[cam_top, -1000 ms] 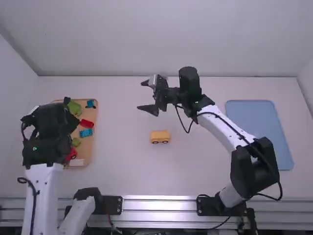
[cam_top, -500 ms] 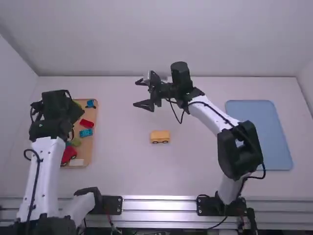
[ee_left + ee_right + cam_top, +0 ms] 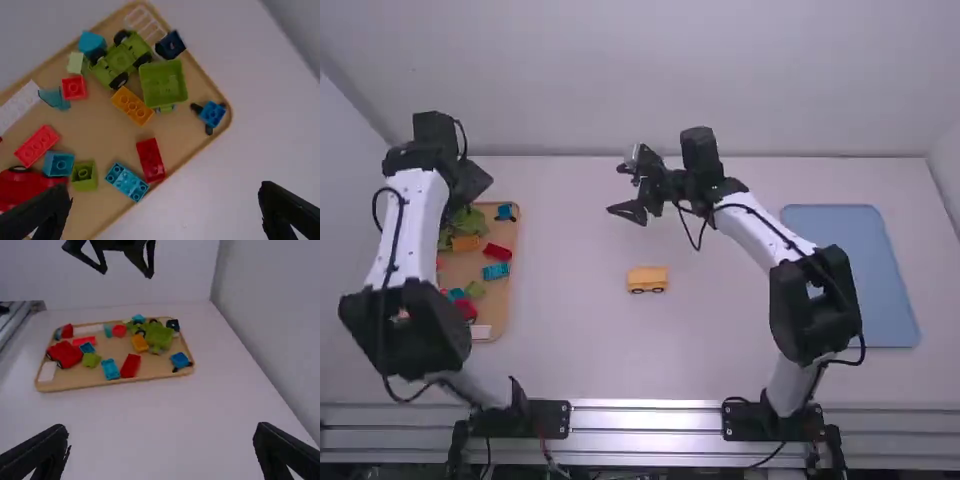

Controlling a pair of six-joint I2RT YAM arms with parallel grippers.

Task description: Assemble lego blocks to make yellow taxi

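Yellow toy-car block (image 3: 647, 280) with dark wheels, on the white table (image 3: 710, 340) between two spread grippers.

High view: the single car block stands upright, well apart from the tan wooden tray (image 3: 224, 124) of parts. The left gripper (image 3: 470, 182) is above the far part of the tray, its fingers wide apart and empty in the left wrist view. The right gripper (image 3: 617, 190), likewise wide and empty, is beyond the car block.

Left wrist view, parts on the tray: one orange-yellow rectangular studded brick (image 3: 132, 105), beside one green open box-shaped piece (image 3: 163, 84); one green wheeled vehicle base (image 3: 120, 59); two red rectangular bricks (image 3: 150, 160); one small square red brick (image 3: 74, 87); one turquoise rectangular brick (image 3: 127, 181); one long white brick (image 3: 19, 107); and one red toy car (image 3: 25, 187), partly hidden by a finger.

High view, right side: one flat blue tray (image 3: 850, 275).
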